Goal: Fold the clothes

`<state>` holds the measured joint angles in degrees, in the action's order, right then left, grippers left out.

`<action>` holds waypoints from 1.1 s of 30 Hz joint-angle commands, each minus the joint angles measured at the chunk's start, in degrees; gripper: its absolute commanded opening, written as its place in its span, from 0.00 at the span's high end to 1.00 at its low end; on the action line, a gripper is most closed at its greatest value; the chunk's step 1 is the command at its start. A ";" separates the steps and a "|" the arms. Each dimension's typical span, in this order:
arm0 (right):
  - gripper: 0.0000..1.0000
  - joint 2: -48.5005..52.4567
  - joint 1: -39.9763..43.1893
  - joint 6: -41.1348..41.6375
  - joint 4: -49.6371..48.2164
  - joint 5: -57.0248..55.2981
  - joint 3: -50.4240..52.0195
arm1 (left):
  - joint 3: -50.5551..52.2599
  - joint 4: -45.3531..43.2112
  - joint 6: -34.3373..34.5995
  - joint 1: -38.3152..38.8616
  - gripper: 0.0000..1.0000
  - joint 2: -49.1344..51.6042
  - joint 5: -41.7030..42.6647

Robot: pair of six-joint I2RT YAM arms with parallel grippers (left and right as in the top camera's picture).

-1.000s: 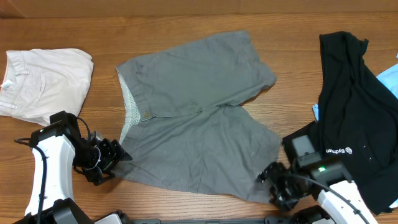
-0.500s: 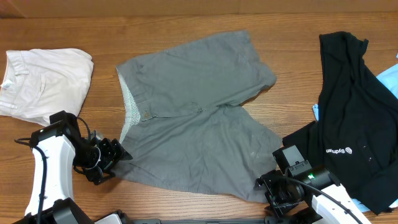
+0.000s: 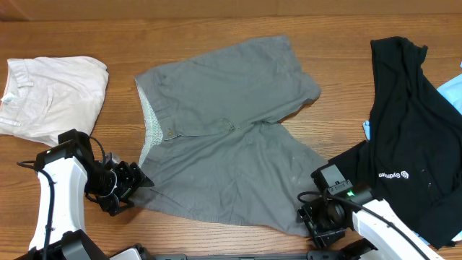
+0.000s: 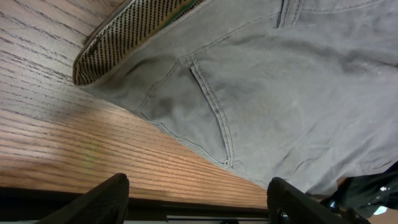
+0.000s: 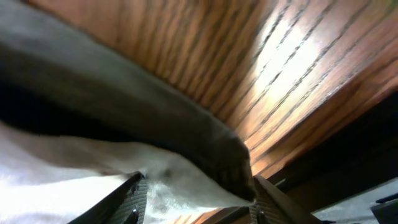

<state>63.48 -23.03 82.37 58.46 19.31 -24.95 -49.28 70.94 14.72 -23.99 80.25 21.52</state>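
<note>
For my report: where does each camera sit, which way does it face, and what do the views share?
Overhead: above the table, facing down on grey shorts, white shorts, black garment; both arms, left claw, right claw show.
Left wrist: low, facing the shorts' waistband corner; own fingers at bottom.
Right wrist: very close to the shorts' hem; own fingers at bottom.
Shared: all show the grey shorts and table.
</note>
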 commanded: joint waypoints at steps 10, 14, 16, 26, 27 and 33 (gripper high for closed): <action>0.96 1.88 -0.37 -6.67 -2.67 -1.01 -1.07 | 0.28 -0.59 -1.05 0.17 0.26 -0.55 0.48; 0.96 1.84 -0.37 -9.35 -0.35 -7.17 -6.34 | 0.28 -1.29 -1.03 0.17 0.25 -0.55 0.33; 0.96 1.84 -0.37 -9.35 1.95 -12.35 -10.08 | 0.28 -1.70 -1.05 0.17 0.25 -0.55 0.33; 0.96 1.92 -0.37 -10.86 4.74 -22.32 -19.67 | 1.62 -2.25 -1.01 0.17 0.19 -0.52 -1.18; 0.96 1.92 -0.37 -10.86 4.85 -22.32 -19.65 | 2.08 -2.45 -0.96 0.17 0.19 -0.52 -1.09; 0.96 1.92 -0.37 -12.26 4.68 -22.51 -19.67 | 6.10 -9.05 2.27 0.17 0.19 -0.52 -1.79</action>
<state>65.36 -23.03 71.79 63.46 -1.04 -43.64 -45.43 64.88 15.00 -23.99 80.25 20.80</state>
